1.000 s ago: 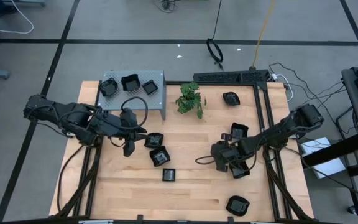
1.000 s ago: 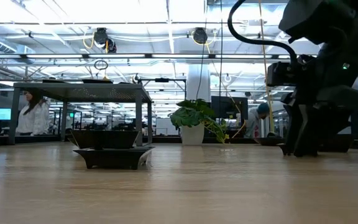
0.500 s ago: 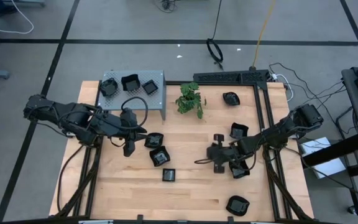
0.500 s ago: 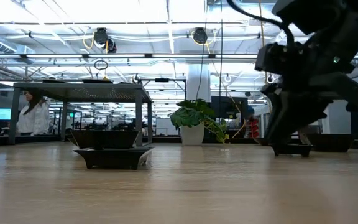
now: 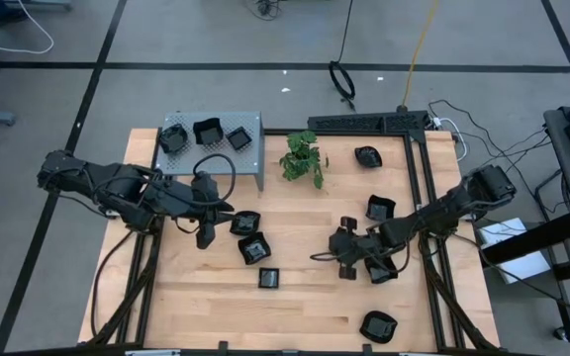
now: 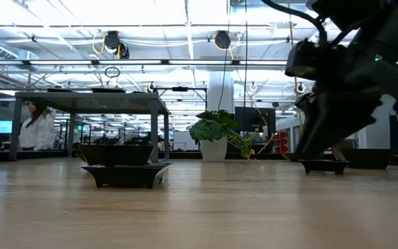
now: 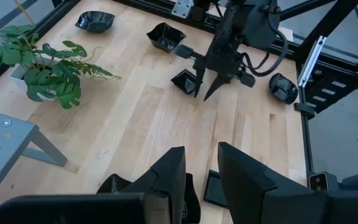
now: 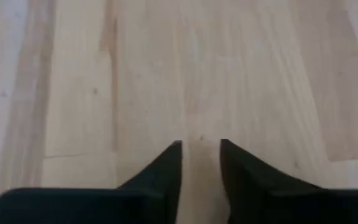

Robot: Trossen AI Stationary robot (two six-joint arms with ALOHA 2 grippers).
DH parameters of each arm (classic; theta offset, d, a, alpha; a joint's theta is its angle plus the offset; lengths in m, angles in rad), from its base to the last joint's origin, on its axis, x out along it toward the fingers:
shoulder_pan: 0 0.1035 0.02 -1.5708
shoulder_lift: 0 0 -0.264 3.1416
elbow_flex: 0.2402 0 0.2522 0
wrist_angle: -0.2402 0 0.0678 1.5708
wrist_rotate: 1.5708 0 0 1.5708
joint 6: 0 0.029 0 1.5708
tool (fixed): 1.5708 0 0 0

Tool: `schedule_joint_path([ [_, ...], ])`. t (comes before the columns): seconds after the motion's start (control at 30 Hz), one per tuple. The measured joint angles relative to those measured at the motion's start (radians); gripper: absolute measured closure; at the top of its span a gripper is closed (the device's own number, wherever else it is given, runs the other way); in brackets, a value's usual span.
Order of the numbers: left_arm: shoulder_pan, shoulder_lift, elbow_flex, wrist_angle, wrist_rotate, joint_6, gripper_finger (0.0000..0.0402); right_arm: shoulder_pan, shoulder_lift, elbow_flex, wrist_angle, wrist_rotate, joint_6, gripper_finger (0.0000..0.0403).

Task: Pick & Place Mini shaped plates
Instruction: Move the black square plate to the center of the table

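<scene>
The right gripper (image 5: 345, 249) hangs low over bare wood, its fingers (image 8: 166, 163) a narrow gap apart with nothing between them — the right wrist view shows only planks ahead of the tips. By my reading this is the stretch between grasps: no plate is in hand, and the next one has yet to be lined up. The nearest candidate is the small black dish (image 7: 184, 81) lying just beside the fingertips, on the arm's side of them; a second dish (image 5: 380, 208) lies a little farther off toward the far edge of the surface (image 5: 305, 297). The next move probably calls for swinging the tips over a rim, widening them, then closing on the thin edge.

The left gripper (image 5: 204, 235) waits over the surface near the grey perforated shelf (image 5: 247, 158), fingers (image 7: 166, 177) slightly parted and empty, with two dishes (image 5: 248, 223) just beyond its tips.

The mini shaped plates are small, glossy and black, with shallow raised rims — some square, some wavy-edged. Three already rest on the shelf (image 5: 207, 132); others lie scattered across the wood, one (image 5: 378, 324) near the front edge and one (image 5: 367, 156) to the right of the potted plant (image 5: 303, 158).
</scene>
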Motion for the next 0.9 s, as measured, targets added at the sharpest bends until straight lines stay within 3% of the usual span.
schedule_joint_path([
  [0.13,0.0,0.0,0.0,0.0,0.0,0.0,0.0305,0.023,0.0,0.0,-0.07,0.012,0.002,0.025],
  [0.27,0.0,0.0,0.0,0.0,0.0,0.0,0.0305,0.047,0.0,0.0,-0.116,0.086,0.002,0.0229],
  [0.9,0.0,0.0,0.0,0.0,0.0,0.0,0.0305,0.055,0.0,0.0,-0.131,0.115,-0.024,0.0253],
])
